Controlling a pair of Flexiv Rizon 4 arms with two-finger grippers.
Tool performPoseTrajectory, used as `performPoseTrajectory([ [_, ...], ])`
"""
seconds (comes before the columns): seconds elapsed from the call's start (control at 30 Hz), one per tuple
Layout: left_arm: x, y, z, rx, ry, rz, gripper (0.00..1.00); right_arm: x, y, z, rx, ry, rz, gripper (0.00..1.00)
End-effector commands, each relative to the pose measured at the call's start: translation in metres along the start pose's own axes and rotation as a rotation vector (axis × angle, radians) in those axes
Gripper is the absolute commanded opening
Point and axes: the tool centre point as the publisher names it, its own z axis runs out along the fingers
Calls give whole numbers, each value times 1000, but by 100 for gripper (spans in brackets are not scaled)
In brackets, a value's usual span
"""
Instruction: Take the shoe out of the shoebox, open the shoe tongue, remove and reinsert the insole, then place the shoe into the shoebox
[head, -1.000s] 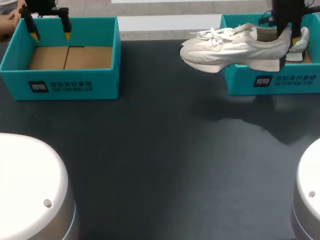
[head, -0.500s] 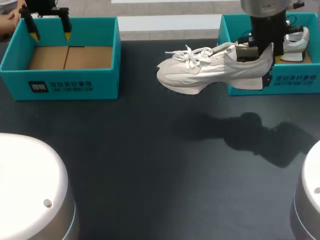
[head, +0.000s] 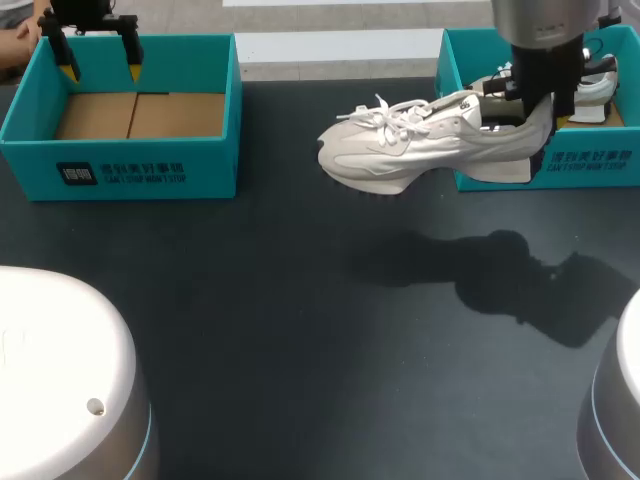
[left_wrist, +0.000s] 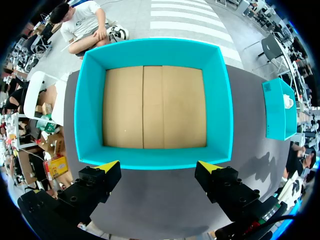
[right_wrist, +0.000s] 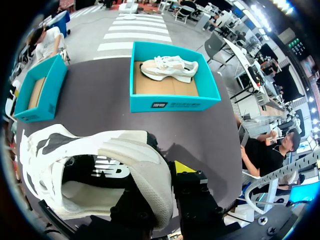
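The right gripper (head: 542, 100) clamps the heel of the white shoe (head: 410, 150), held clear of the table (head: 300, 320) just in front of the shoebox (head: 590, 165). The left gripper (head: 100, 68) hangs, fingers apart, over the other box (head: 120, 172).

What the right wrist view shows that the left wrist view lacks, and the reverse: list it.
Only the right wrist view: the shoe, its inside visible, its heel clamped by the right gripper. Only the left wrist view: the open left gripper, above one wall of the left box. Both: the left box, the right box and the table.
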Motion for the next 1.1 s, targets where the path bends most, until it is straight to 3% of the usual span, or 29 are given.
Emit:
performPoseTrajectory([
  [0.03, 0, 0, 0, 0, 0, 0, 100, -1, 1, -1, 1, 3, -1, 0],
  [0.4, 0, 0, 0, 0, 0, 0, 100, 59, -78, -13, -4, -23, 41, 0],
  [0.63, 0, 0, 0, 0, 0, 0, 100, 101, -113, -15, 13, -2, 80, 0],
  [0.9, 0, 0, 0, 0, 0, 0, 100, 132, -121, -9, 14, -29, 84, 0],
  [1.1, 0, 0, 0, 0, 0, 0, 100, 154, -119, 19, -14, -20, 87, 0],
])
